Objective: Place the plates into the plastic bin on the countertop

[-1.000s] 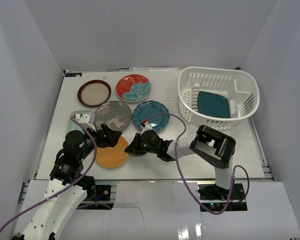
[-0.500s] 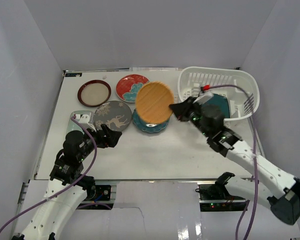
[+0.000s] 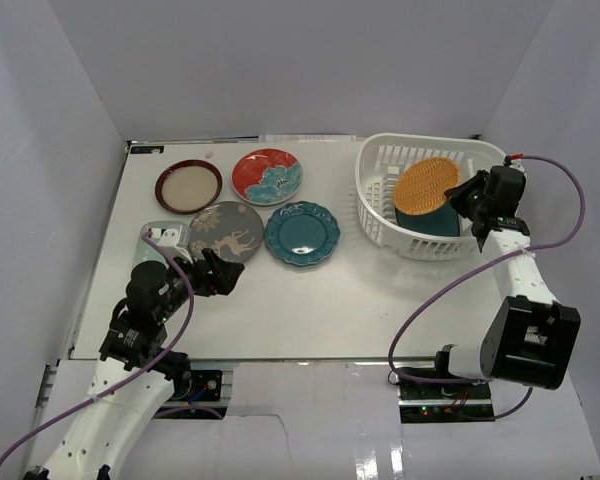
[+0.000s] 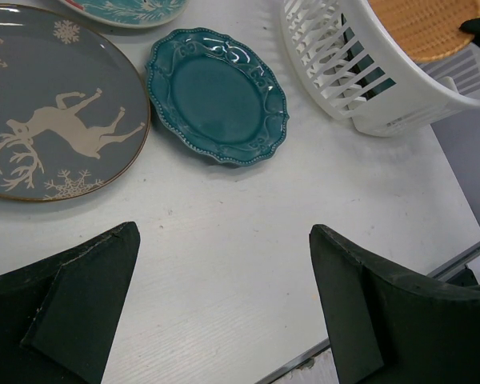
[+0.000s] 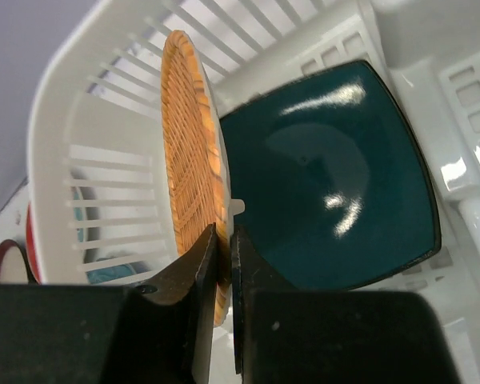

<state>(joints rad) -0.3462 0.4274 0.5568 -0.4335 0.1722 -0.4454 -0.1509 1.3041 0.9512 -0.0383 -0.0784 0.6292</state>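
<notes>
The right tool (image 5: 224,240) pinches the rim of the orange plate (image 5: 194,160) and holds it nearly on edge inside the bin (image 3: 378,212), above the teal square plate (image 5: 328,176) that lies on the bin's base. Whether the orange plate's lower edge touches the square one cannot be told. The main risk is probably the release. Let go at this steep tilt, the plate may drop onto the square plate and chip it, or it may roll and end up propped against the slotted wall instead of lying flat. The grip is also thin, only on the rim, so the plate could swing or slip early. A low wrist could catch the bin's rim and shove the bin across the tabletop (image 3: 360,300). The left tool (image 3: 220,272) hangs spread wide and empty over the near tabletop, close to the deer plate (image 3: 225,232). By count there are seven plates. Two are at the bin. Four lie plainly on the tabletop: the cream (image 3: 189,186), the floral (image 3: 266,176), the deer and the scalloped teal (image 3: 302,233). One pale-green plate (image 3: 150,228) is half hidden by the left arm. There is one bin and there are two tools.
</notes>
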